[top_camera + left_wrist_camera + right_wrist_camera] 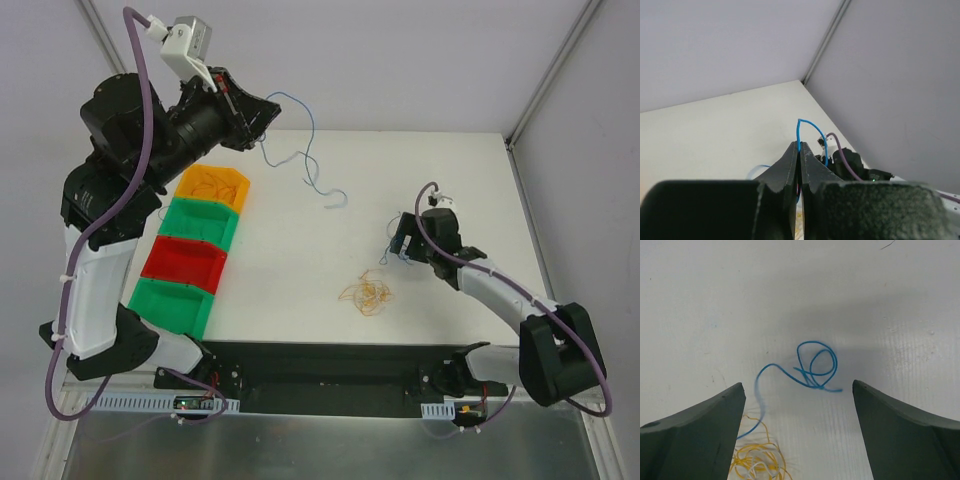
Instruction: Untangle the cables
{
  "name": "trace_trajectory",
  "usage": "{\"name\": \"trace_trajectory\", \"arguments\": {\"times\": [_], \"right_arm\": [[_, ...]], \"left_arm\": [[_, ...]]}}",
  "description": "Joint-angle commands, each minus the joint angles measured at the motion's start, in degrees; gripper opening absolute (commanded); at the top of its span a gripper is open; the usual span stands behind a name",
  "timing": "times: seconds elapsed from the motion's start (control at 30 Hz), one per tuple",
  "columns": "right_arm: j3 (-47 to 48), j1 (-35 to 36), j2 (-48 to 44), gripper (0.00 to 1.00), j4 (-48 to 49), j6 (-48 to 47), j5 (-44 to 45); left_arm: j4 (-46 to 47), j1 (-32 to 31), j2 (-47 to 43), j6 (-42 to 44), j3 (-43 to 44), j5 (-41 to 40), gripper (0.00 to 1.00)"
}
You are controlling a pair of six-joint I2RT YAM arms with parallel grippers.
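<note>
Because the left end effector (800, 150) is clamped shut on a blue strand (310, 165) and held high over the far edge of the worktop (290, 250), that strand trails clear of the orange clump (366, 294) lying mid-worktop. The right end effector (799, 385) hovers spread wide and empty over a blue coil (812, 342), seemingly a second strand running into the clump, placed to pin it.

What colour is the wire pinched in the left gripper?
Blue. The wire shows best in the left wrist view, clamped in the left gripper.
</note>
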Motion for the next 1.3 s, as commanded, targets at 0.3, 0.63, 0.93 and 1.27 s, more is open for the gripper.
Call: {"name": "trace_trajectory", "arguments": {"times": [0.3, 0.63, 0.93, 1.27], "right_arm": [[11.4, 4.3, 1.0, 0.88, -29.3, -5.0, -3.7], [-4.5, 4.4, -16.6, 0.90, -14.8, -8.7, -9.4], [-12.9, 4.0, -24.9, 0.91, -8.5, -7.3, -7.1], [-14.3, 3.9, -26.9, 0.91, -7.2, -7.2, -6.7]], "left_arm": [[-3.8, 7.6, -11.4, 9.1, -33.7, -10.0, 0.00], [-1.3, 27.9, -12.2, 5.4, -44.5, -1.8, 0.00], [1.5, 33.9, -15.2, 2.7, -50.8, -3.4, 0.00], [5.7, 37.4, -14.9, 0.8, -53.4, 0.3, 0.00]]}}
